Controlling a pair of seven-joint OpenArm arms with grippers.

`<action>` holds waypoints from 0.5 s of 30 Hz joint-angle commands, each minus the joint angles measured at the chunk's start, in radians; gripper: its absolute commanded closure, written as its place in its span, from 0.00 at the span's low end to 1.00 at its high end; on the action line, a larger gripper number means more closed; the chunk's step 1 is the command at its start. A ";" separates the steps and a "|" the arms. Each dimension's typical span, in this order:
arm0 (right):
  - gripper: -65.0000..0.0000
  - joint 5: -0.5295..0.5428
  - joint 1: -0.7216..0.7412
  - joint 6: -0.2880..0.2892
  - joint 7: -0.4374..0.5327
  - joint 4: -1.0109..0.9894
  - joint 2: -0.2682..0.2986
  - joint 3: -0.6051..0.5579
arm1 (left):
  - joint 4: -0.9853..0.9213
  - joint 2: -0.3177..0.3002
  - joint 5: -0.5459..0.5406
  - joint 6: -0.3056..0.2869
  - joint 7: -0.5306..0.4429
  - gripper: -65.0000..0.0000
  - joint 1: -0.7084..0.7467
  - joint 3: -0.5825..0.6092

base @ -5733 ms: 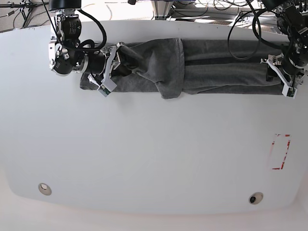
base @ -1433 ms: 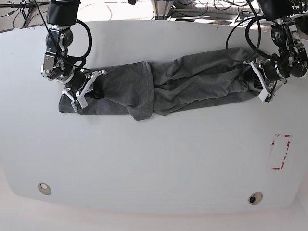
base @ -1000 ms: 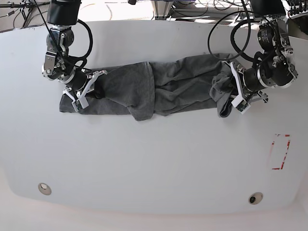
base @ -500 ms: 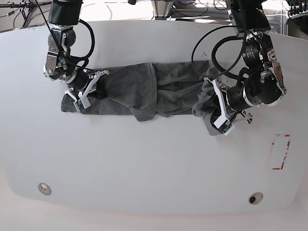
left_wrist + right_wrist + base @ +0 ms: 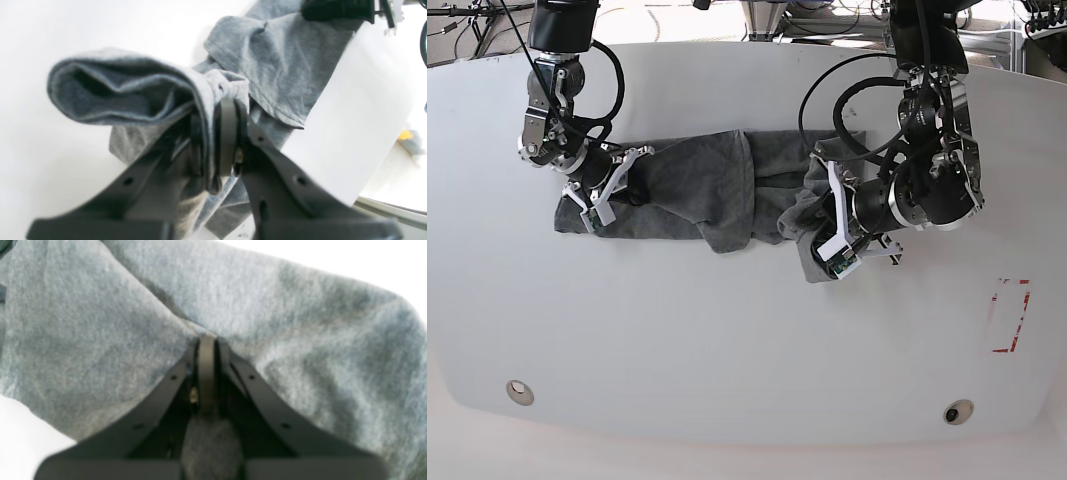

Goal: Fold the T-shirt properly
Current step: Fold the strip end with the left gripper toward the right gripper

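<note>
The dark grey T-shirt (image 5: 697,185) lies as a long crumpled band across the far half of the white table (image 5: 727,340). In the base view my left gripper (image 5: 832,245) is at the band's right end, shut on a bunched fold lifted toward the middle. The left wrist view shows the left gripper (image 5: 213,143) pinching layered T-shirt (image 5: 283,66) fabric. My right gripper (image 5: 607,190) rests at the left end of the band, shut on the cloth. In the right wrist view the right gripper (image 5: 206,366) is pressed together in the T-shirt (image 5: 100,323).
A red-outlined rectangle (image 5: 1009,315) is marked on the table at the right. Two round discs (image 5: 519,392) (image 5: 958,411) sit near the front edge. Black cables loop above both arms at the table's far side.
My left gripper has carried the shirt's right end leftward and a little toward the front, shortening the band. The right gripper has moved down and closed on the left end.
</note>
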 commanded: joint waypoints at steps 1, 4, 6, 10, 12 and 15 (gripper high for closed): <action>0.96 -0.049 -0.004 -0.005 -0.060 -0.003 0.005 -0.003 | 0.017 -0.003 -0.017 -0.001 -0.021 1.00 -0.005 0.009; 0.96 -0.049 -0.004 -0.005 -0.060 -0.001 0.005 -0.003 | 0.016 -0.006 -0.017 -0.001 -0.021 1.00 -0.004 0.012; 0.96 -0.047 -0.004 -0.005 -0.060 -0.001 0.005 -0.003 | 0.012 -0.008 -0.017 -0.001 -0.021 0.97 -0.004 0.022; 0.96 -0.047 -0.004 -0.005 -0.060 -0.001 0.003 -0.003 | 0.000 -0.010 -0.016 -0.001 -0.021 0.83 -0.007 0.036; 0.96 -0.047 -0.004 -0.005 -0.060 -0.001 0.002 -0.003 | -0.003 -0.008 -0.016 -0.001 -0.021 0.74 -0.008 0.038; 0.96 -0.047 -0.004 -0.005 -0.060 0.000 -0.012 -0.003 | -0.004 -0.002 -0.019 -0.001 -0.021 0.61 -0.013 0.038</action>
